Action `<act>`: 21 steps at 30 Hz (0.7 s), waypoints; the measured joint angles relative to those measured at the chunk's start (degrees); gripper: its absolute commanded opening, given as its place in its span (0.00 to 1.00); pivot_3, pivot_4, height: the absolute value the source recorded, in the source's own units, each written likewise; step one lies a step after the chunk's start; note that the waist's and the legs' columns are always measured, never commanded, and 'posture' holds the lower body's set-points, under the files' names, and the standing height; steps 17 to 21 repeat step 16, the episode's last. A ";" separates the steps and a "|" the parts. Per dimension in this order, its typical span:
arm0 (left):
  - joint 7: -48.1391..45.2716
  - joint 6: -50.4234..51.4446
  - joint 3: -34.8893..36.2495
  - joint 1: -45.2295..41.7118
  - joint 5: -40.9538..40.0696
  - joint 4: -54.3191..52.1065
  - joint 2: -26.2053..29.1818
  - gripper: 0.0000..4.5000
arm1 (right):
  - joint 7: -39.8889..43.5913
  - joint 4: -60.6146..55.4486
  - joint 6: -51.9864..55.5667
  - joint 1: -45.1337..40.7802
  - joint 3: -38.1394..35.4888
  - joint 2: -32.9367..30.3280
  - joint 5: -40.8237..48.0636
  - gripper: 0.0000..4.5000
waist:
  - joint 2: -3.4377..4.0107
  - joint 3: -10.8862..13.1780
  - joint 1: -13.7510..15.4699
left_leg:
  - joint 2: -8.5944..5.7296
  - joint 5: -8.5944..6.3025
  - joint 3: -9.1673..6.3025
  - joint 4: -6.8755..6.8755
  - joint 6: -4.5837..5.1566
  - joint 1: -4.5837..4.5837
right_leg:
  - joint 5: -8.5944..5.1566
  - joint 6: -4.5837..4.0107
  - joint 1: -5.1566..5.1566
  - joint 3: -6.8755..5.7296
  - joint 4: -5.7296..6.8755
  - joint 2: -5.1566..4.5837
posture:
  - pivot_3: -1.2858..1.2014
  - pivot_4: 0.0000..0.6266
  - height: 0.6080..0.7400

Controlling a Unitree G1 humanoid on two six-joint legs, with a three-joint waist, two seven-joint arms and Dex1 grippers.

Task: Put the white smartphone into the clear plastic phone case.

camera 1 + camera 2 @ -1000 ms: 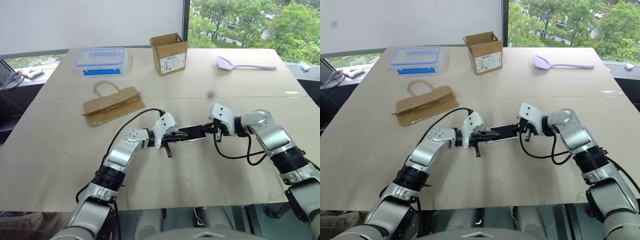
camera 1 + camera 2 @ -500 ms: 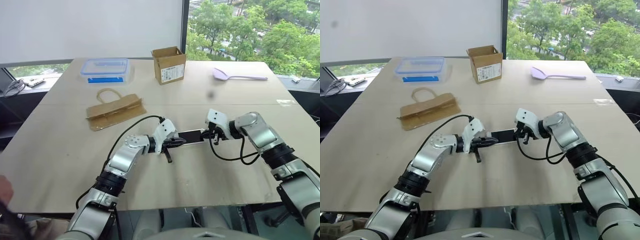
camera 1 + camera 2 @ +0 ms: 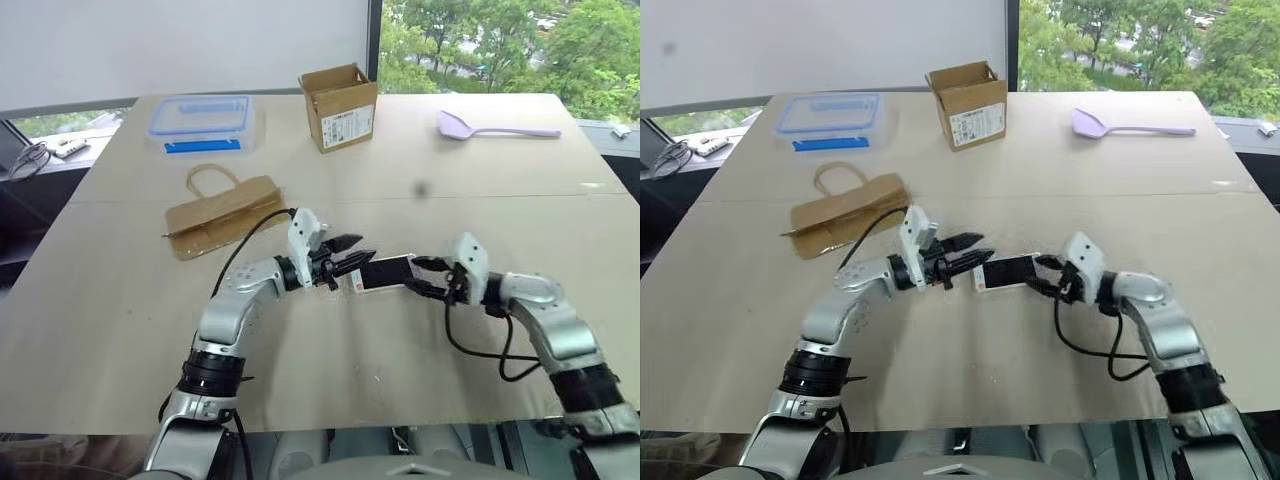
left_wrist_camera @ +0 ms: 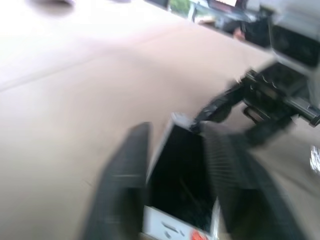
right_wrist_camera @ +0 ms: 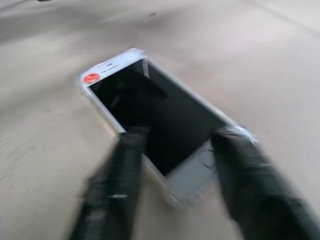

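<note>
With phone (image 3: 385, 272) flat on table (image 3: 130, 300), left gripper (image 3: 352, 256) open at one end, right gripper (image 3: 420, 276) open at the other; neither gripping

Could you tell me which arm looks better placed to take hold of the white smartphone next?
Probably the right: the right gripper, open, straddles one end of the white smartphone low at the table, while the left gripper, also open, seems slightly above the other end.

Bright window daylight, soft shadows, blurred wrist views
</note>
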 measured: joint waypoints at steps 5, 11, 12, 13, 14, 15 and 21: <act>-1.11 3.33 3.32 3.54 -4.34 -5.23 5.69 0.98 | -1.33 -12.75 3.45 10.03 -9.25 -5.94 5.16 1.00 | -0.17 0.80 0.12 | 0.01 -0.03 0.02 0.02 0.00 -0.01 | -0.26 0.03 0.02 0.00 -0.07 -0.02 | 0.52 0.24 1.00; -2.68 4.02 9.38 13.58 -7.49 -11.86 13.16 0.98 | -2.03 -20.32 4.55 23.85 -21.42 -9.82 8.64 1.00 | -0.31 1.01 -0.08 | 0.13 -0.04 0.00 0.05 -0.01 0.16 | -0.31 0.01 0.07 0.11 -0.07 -0.14 | 0.52 0.24 1.00; -2.78 4.37 9.84 16.86 -8.19 -13.83 14.16 0.98 | -2.35 -21.05 4.54 25.94 -23.26 -10.01 8.86 1.00 | -0.30 1.03 -0.16 | 0.15 -0.04 0.00 0.05 -0.01 0.23 | -0.30 0.02 0.07 0.21 -0.07 -0.19 | 0.52 0.24 1.00; -2.78 4.62 9.85 17.64 -8.40 -14.09 14.36 0.98 | -2.43 -21.04 4.56 26.37 -23.76 -10.05 8.87 1.00 | -0.31 1.03 -0.13 | 0.15 -0.04 -0.01 0.06 -0.01 0.23 | -0.30 0.02 0.08 0.20 -0.06 -0.21 | 0.52 0.24 1.00; -2.67 4.89 10.13 19.01 -8.57 -14.91 14.60 0.98 | -2.83 -21.14 4.55 26.60 -24.31 -10.04 9.05 1.00 | -0.34 1.08 -0.10 | 0.14 -0.04 -0.02 0.10 -0.01 0.21 | -0.30 0.02 0.06 0.19 -0.06 -0.22 | 0.52 0.24 1.00; -2.58 5.02 10.57 20.89 -8.95 -16.28 14.88 0.98 | -3.58 -21.55 4.61 26.81 -24.94 -10.03 9.52 1.00 | -0.36 1.09 -0.10 | 0.15 -0.04 -0.02 0.11 -0.01 0.21 | -0.30 0.02 0.06 0.19 -0.06 -0.26 | 0.52 0.24 1.00; -2.54 5.08 10.82 21.72 -9.20 -16.93 14.94 0.98 | -3.85 -21.74 4.64 26.96 -25.55 -10.02 9.86 1.00 | -0.36 1.09 -0.05 | 0.14 -0.04 -0.02 0.11 -0.01 0.22 | -0.30 0.02 0.07 0.19 -0.05 -0.29 | 0.52 0.24 1.00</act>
